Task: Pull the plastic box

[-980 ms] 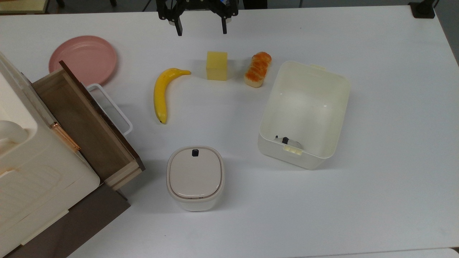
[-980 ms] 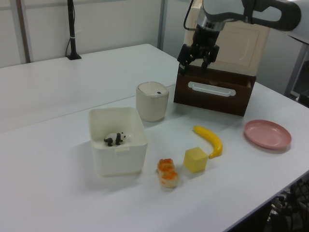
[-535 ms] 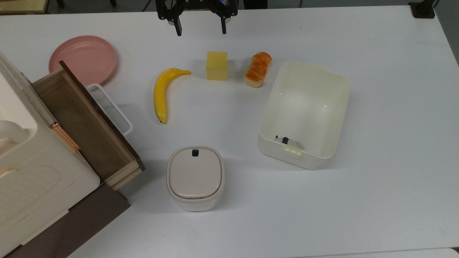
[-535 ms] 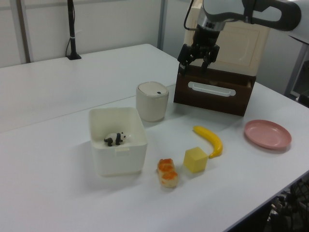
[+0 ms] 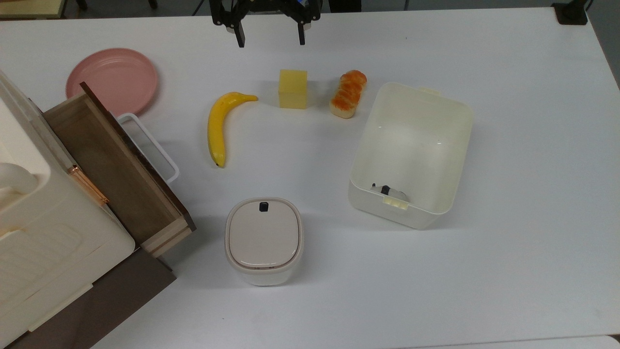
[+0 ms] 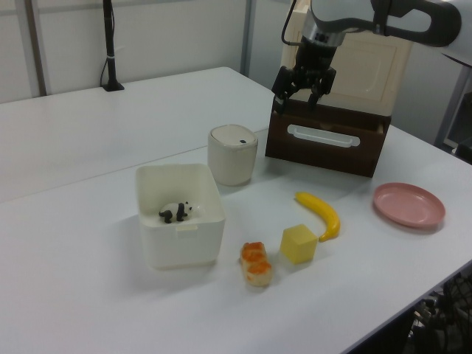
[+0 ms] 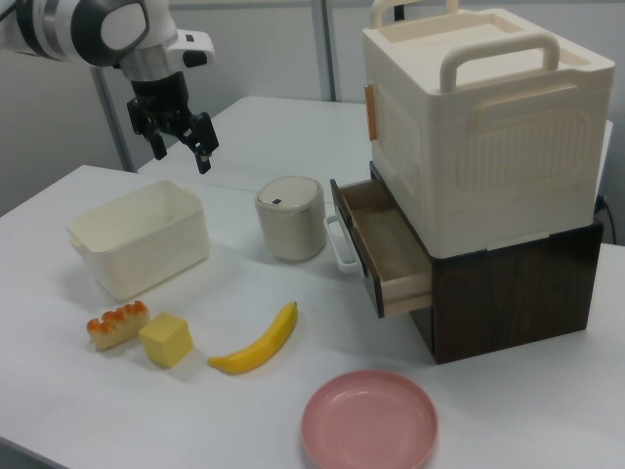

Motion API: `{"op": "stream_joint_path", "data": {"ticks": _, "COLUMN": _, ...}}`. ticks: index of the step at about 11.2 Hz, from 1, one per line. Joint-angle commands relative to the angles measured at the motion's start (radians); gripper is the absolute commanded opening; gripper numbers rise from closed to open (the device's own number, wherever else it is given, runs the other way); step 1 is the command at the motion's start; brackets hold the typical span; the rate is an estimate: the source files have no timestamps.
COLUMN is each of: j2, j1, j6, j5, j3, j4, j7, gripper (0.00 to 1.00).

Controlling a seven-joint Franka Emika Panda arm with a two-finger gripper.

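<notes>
Cream-white rectangular plastic box (image 5: 411,154) sits toward the top view's right, just beside the orange bread roll (image 5: 348,94); the black two-finger gripper (image 5: 270,39) hangs at the top edge, fingers spread wide, holding nothing. Left view: the box (image 6: 179,214) has a small panda toy (image 6: 175,212) inside, gripper (image 6: 301,90) well apart, up by the brown wooden drawer (image 6: 328,136). Right view: gripper (image 7: 180,149) hovers above the box (image 7: 141,237).
</notes>
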Motion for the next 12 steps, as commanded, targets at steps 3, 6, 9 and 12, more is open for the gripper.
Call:
{"op": "stream_joint_path", "data": {"ticks": 3, "j2": -0.032, "j1": -0.001, "j6": -0.015, "j5": -0.004, "j3": 0.004, "j4": -0.029, "j7": 0.019, "gripper": 1.00}}
{"op": "stream_joint_path", "data": {"ticks": 6, "j2": -0.030, "j1": 0.000, "j6": -0.014, "j5": -0.002, "j3": 0.004, "j4": -0.030, "j7": 0.019, "gripper": 1.00}}
{"op": "stream_joint_path", "data": {"ticks": 9, "j2": -0.027, "j1": -0.001, "j6": -0.007, "j5": 0.013, "j3": 0.004, "j4": -0.033, "j7": 0.024, "gripper": 1.00}}
{"op": "stream_joint_path", "data": {"ticks": 12, "j2": 0.002, "j1": 0.008, "j6": 0.030, "j5": 0.082, "j3": 0.004, "j4": -0.039, "j7": 0.137, "gripper": 1.00}}
